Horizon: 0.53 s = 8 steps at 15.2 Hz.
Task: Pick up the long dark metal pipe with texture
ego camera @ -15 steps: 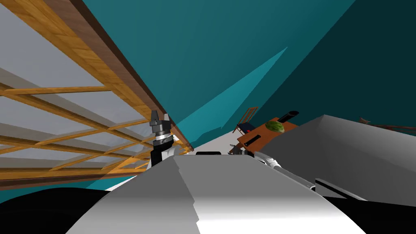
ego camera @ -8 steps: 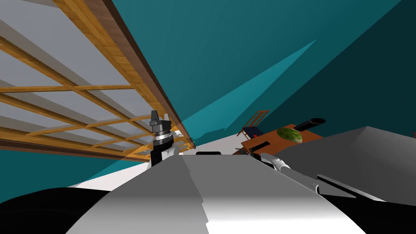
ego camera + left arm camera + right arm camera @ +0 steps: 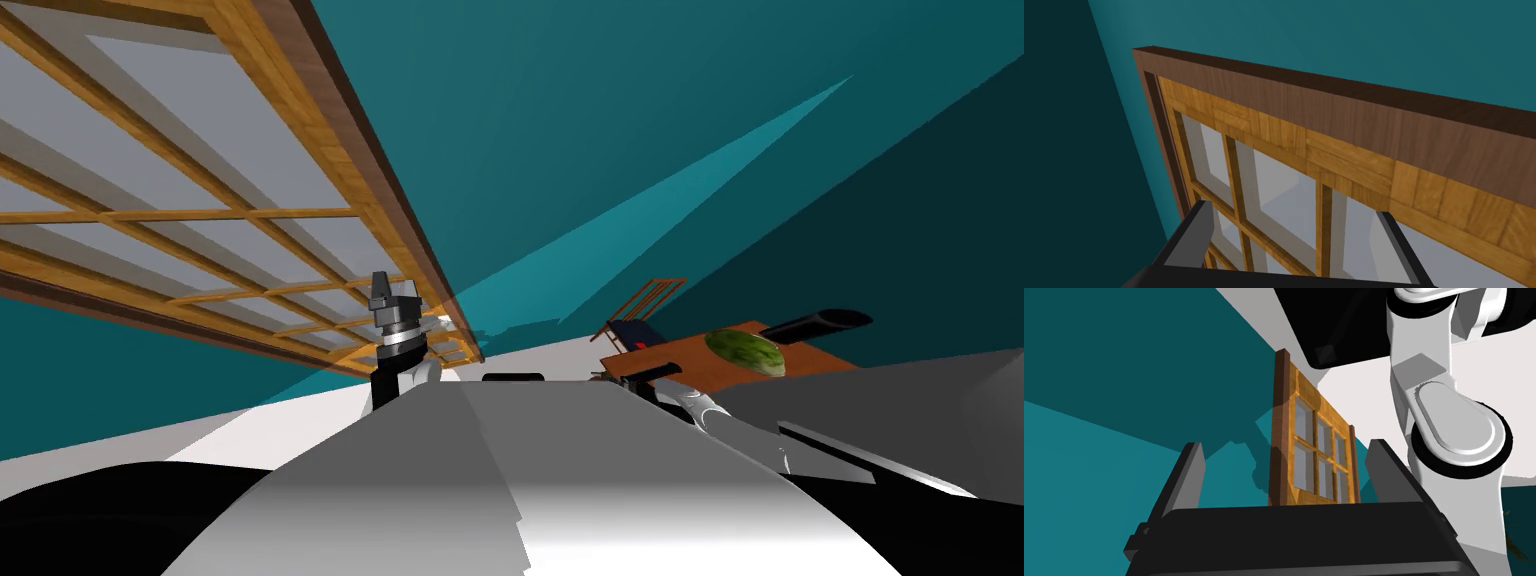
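The pipe (image 3: 820,324) is spotted on the far side of the table (image 3: 685,352), just beyond the watermelon (image 3: 745,352), well apart from both arms. The left gripper (image 3: 1294,207) is held up by the window (image 3: 340,160), fingers spread and empty; the right gripper (image 3: 1284,448) is likewise released. Approach is called for: the base is best brought close and squared to the table, so the pipe can be taken mid-length, clear of the watermelon.

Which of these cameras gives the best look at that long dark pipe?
The head view: the pipe sits at the brown table's far edge, beyond the watermelon. Both wrist views face the wooden window instead.
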Available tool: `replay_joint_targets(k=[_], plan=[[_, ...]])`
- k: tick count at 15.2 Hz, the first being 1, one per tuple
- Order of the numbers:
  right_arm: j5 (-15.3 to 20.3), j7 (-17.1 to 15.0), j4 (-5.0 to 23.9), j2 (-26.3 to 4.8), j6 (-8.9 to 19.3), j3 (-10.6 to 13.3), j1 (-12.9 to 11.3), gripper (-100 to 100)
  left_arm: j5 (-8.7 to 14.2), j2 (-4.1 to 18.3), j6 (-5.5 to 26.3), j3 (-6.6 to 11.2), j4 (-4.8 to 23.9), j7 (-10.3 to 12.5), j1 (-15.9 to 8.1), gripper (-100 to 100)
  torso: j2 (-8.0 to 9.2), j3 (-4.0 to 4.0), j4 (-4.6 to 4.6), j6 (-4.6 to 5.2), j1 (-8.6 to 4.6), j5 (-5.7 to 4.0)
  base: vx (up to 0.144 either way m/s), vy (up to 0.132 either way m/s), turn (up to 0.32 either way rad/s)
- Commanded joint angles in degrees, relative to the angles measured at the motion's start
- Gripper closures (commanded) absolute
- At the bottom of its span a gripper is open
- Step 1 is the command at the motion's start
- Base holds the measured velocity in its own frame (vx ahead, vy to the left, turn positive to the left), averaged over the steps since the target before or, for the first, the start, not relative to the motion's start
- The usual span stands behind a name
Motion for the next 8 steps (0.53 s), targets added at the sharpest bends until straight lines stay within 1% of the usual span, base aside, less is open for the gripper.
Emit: replay_joint_targets(k=[1,2,3,4,5,6,7,8], plan=[[1.8,1.71,2.86,-1.75,-0.06,2.45,-1.02,-100,0.0,0.0,0.0,0.0,0.0,0.0,0.0,0,0.0,0.0,0.0,0.0,0.0,0.0,-0.003,-0.064,0.36],[1.8,1.71,3.11,-1.75,-0.06,2.45,-1.02,-100,0.0,0.0,0.0,0.0,0.0,0.0,0.0,0,-0.01,0.0,0.01,-0.03,-0.08,0.0,0.0,-0.081,0.297],[1.8,1.71,3.7,-1.75,-0.06,2.45,-1.02,-100,0.0,0.0,0.0,0.0,0.0,0.0,0.0,0,-0.02,-0.01,0.0,-0.01,-0.15,-0.03,0.002,-0.069,0.081],[3.09,2.99,6.21,-2.68,-0.04,4.19,-1.64,-100,0.0,0.0,0.0,0.01,0.0,0.0,0.01,0,-0.03,-0.02,-0.01,0.05,-0.15,-0.05,-0.005,-0.071,0.2],[4.32,4.19,8.71,-3.45,0.04,5.68,-2.17,-100,0.0,0.0,0.0,0.01,0.0,0.0,0.0,0,-0.02,-0.01,0.0,-0.01,-0.17,-0.04,-0.015,-0.106,0.428],[4.32,4.19,8.71,-3.45,0.04,5.84,-2.17,-100,0.0,0.01,0.0,0.0,0.0,0.0,-0.01,0,-0.01,0.0,0.0,-0.06,-0.27,-0.05,-0.015,-0.116,0.347],[4.32,4.19,8.71,-3.45,0.04,5.84,-2.17,-100,0.0,0.01,0.0,0.01,0.0,0.0,0.0,0,-0.01,0.0,0.0,-0.01,-0.32,-0.07,-0.004,-0.086,0.123],[4.32,4.19,8.71,-3.45,0.04,5.84,-2.17,-100,0.0,0.01,0.0,0.01,0.0,0.0,0.01,0,-0.01,0.0,0.0,0.05,-0.27,-0.07,0.004,-0.05,-0.019]])
